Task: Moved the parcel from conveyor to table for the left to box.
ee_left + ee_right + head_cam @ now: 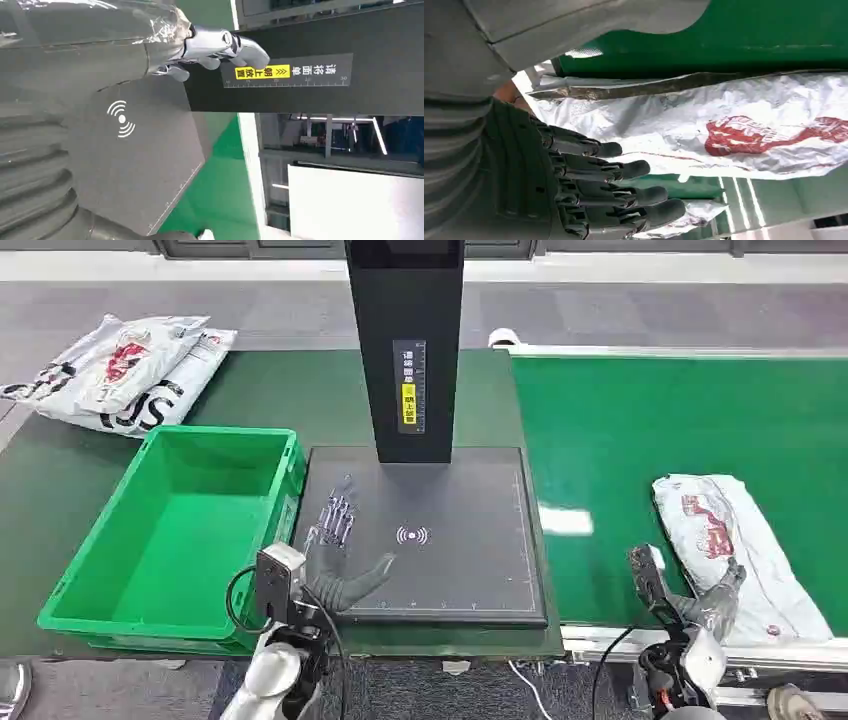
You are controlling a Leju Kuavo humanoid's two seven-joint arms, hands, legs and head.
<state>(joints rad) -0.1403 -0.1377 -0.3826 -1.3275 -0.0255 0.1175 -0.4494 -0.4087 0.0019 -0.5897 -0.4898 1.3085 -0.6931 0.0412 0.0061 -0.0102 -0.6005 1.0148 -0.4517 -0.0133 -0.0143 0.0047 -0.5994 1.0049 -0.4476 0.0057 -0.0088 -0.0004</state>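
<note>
A: While the parcel (pixel 738 550) lies on the green conveyor (pixel 620 430), right hand (pixel 712 602) sits just beside it, fingers spread, holding nothing
B: Left hand (pixel 338 540) flat over scanner pad (pixel 470 570), released, beside 1 green box (pixel 180 530)

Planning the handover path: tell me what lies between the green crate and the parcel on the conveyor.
Head view: between crate and parcel lie the black scanner pad, left hand over it, and bare belt.

The head view looked forward and down from high up, taking in the green crate (pixel 175 530), the black scan pad (pixel 440 530) and the conveyor belt (pixel 640 430). The left wrist view, turned sideways, sat close over that same pad (pixel 140 165) and its black post (pixel 300 60). The right wrist view looked closely along the white parcel (pixel 724 125) on the belt (pixel 774 30), which the head view showed too (pixel 735 550)
</note>
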